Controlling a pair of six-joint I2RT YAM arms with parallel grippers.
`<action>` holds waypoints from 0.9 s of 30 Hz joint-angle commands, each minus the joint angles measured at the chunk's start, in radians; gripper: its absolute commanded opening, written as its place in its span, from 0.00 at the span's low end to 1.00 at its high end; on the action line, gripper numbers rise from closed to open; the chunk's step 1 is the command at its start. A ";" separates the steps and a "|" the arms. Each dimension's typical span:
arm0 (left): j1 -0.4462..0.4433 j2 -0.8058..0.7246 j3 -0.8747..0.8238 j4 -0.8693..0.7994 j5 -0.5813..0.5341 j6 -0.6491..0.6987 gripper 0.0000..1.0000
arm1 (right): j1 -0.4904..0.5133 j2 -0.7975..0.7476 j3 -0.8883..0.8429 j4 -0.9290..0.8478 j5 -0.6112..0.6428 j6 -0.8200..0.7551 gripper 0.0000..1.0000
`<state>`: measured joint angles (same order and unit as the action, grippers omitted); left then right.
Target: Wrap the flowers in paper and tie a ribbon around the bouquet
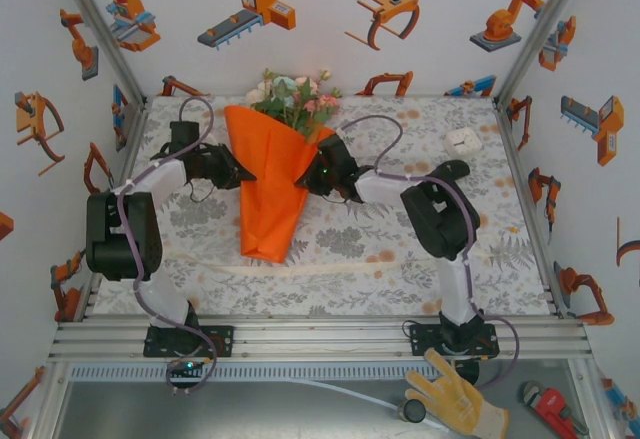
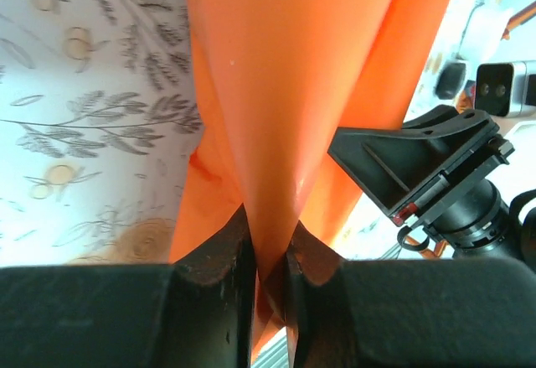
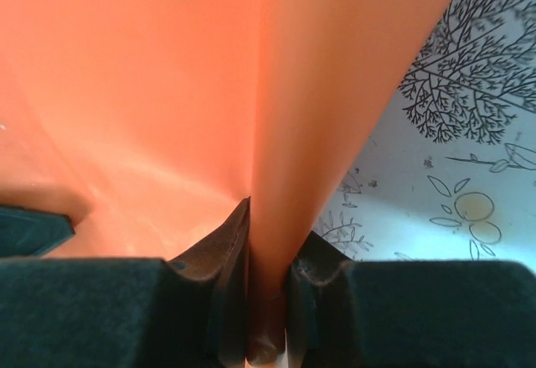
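**Both grippers clamped on the orange paper**

The bouquet lies mid-table, with its narrow tip toward the arm bases and the flowers protruding from the wide far end. The left gripper is closed on the left edge of the paper. Its wrist view shows a fold pinched between both fingers. The right gripper is likewise clamped on the right edge, with the sheet squeezed between its pads. The ribbon lies flat on the table near the tip; contact cannot be determined.
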<state>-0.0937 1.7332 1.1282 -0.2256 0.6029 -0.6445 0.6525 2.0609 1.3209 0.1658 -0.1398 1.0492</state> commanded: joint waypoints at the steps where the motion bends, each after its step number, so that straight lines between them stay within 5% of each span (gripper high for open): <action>1: -0.008 -0.006 0.046 -0.017 0.019 -0.060 0.19 | -0.034 -0.072 0.016 -0.036 -0.044 -0.053 0.18; 10: -0.099 -0.110 -0.072 -0.022 -0.048 -0.199 0.15 | -0.040 -0.231 -0.039 -0.159 -0.120 -0.142 0.15; 18: -0.282 -0.307 -0.304 0.067 -0.257 -0.384 0.15 | -0.040 -0.422 -0.272 -0.208 -0.137 -0.193 0.14; 21: -0.321 -0.365 -0.371 0.079 -0.347 -0.391 0.15 | -0.039 -0.477 -0.390 -0.185 -0.097 -0.185 0.14; 27: -0.306 -0.297 -0.364 0.121 -0.317 -0.283 0.18 | -0.030 -0.495 -0.563 -0.017 -0.050 -0.120 0.15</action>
<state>-0.4114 1.4067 0.7406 -0.1555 0.3042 -0.9684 0.6151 1.5841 0.7860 0.0452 -0.2298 0.9012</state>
